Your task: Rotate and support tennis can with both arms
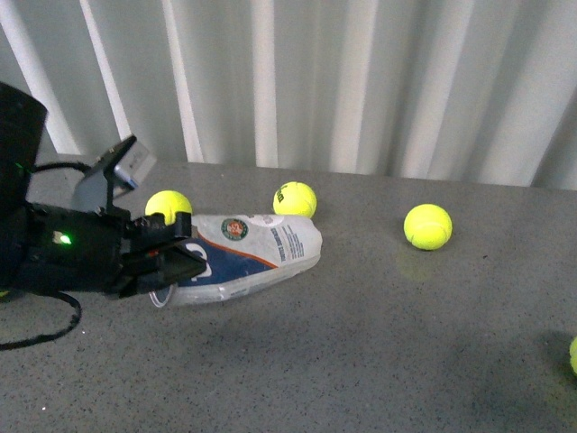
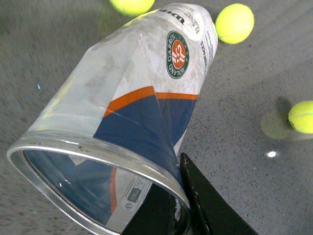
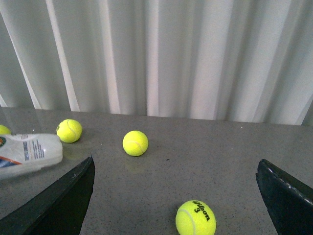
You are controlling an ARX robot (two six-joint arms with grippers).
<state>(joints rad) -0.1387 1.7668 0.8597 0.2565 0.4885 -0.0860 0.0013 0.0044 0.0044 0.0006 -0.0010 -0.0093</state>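
Note:
The tennis can [image 1: 261,248] is a clear tube with a blue-white-orange label and a round green-red logo. It lies on its side on the grey table [image 1: 361,343], with its closed end pointing right. My left gripper [image 1: 171,254] is shut on its silver rim end. In the left wrist view one black finger [image 2: 205,205] lies outside the rim [image 2: 98,159] and the other is inside the can [image 2: 142,98]. My right gripper [image 3: 176,164] is open and empty, out of the front view. The can's closed end [image 3: 29,154] shows far off to one side of it.
Tennis balls lie on the table: one behind the left gripper [image 1: 168,206], one behind the can's closed end [image 1: 295,199], one to the right [image 1: 427,226], one at the right edge [image 1: 573,354]. A ball [image 3: 195,218] lies between the right fingers. A white curtain [image 1: 361,81] hangs behind.

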